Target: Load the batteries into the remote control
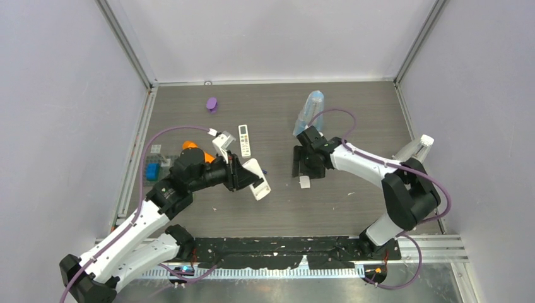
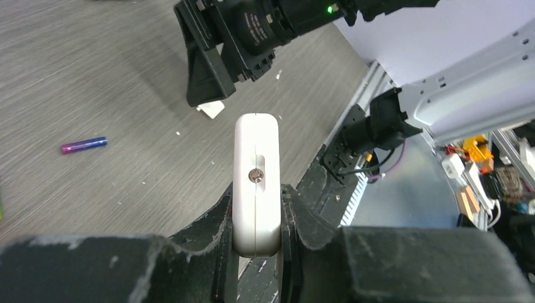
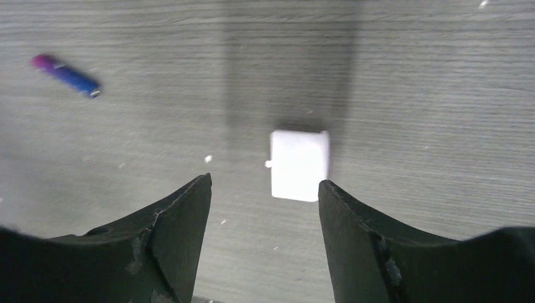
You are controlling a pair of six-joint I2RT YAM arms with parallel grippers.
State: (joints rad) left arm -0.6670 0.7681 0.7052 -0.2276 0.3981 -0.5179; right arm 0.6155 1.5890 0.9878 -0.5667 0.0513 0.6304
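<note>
The right gripper (image 3: 265,208), jaws apart above a white cover (image 3: 298,165), has the purple-blue battery (image 3: 65,74) to its left near the table (image 3: 410,63) middle (long axis nearly along the jaws' closing line), while the left gripper (image 2: 257,214) clamps the remote (image 2: 255,158).

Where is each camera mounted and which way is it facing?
Top external: overhead from behind the robot, looking down at the table; both arms show.
Left wrist: looks along its fingers clamping the white remote, toward the right arm.
Right wrist: looks straight down between its open fingers at a white cover.
Both wrist views share the purple battery.
</note>
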